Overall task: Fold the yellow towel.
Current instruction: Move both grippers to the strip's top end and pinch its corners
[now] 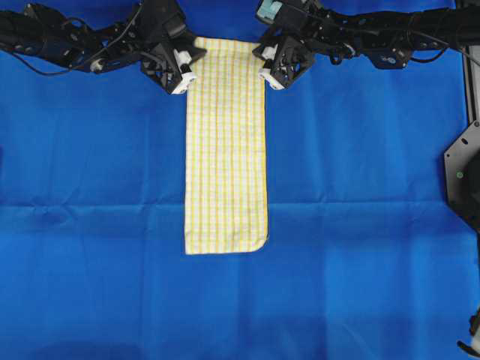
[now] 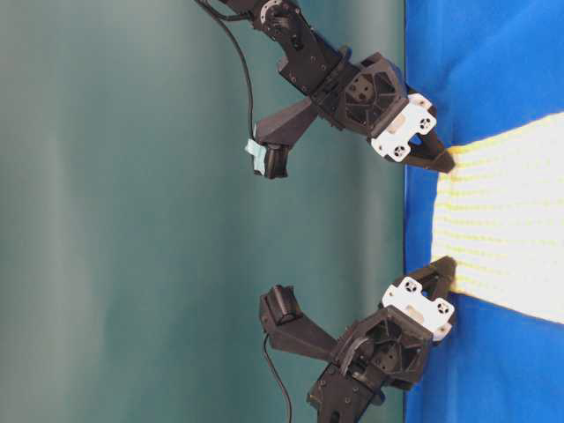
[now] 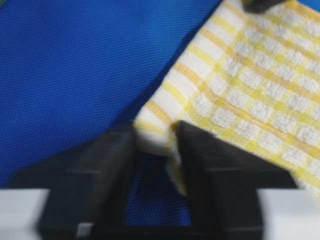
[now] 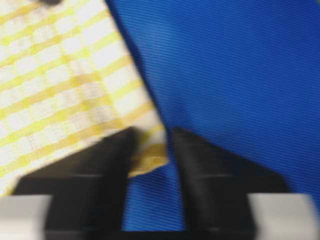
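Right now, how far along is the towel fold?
Done: the yellow towel already lies as a long narrow strip. In hand: left gripper and right gripper have their jaws around its two top corners. Left: carrying that end over to the near end.

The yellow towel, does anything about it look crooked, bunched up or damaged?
Nothing stands out. The yellow towel lies flat and straight; only its near right corner is slightly rounded, and each far corner sits between a gripper's fingers.

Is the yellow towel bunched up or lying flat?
Flat: the yellow towel lies as a long narrow strip on the blue cloth, without bunching. How many layers it has, cannot tell.
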Controlling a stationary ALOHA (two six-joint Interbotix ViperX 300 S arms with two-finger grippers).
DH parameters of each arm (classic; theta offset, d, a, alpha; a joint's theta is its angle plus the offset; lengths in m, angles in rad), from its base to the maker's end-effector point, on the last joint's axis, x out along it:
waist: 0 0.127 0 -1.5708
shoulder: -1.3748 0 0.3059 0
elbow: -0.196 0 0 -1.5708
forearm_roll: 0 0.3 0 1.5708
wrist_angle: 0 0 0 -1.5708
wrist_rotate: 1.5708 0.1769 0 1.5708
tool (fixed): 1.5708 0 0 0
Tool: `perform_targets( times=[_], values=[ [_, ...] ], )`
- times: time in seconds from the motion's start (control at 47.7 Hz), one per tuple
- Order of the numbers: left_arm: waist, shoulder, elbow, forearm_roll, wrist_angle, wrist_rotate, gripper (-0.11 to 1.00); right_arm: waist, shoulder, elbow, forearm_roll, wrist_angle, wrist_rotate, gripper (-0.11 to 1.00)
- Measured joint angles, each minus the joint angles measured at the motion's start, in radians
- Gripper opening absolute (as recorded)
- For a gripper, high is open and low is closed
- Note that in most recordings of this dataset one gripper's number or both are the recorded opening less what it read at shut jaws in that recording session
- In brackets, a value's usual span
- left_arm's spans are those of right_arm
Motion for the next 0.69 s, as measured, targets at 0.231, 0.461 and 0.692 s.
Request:
perform_targets(
  times=[0.231,0.461,0.692],
  values=[
    [0.0,0.0,0.0,0.003,0.0,0.0,0.05,0.005,0.0,-0.002,0.0,0.0,-0.003,0.05],
    [0.0,0.0,0.0,0.002,0.0,0.0,0.05,0.003,0.0,-0.008,0.0,0.002,-0.005,0.05],
    [-0.008,-0.034,0.011,0.003,0.029,0.0,0.05,0.0,-0.031,-0.009,0.0,0.012,-0.003,0.05]
  ],
)
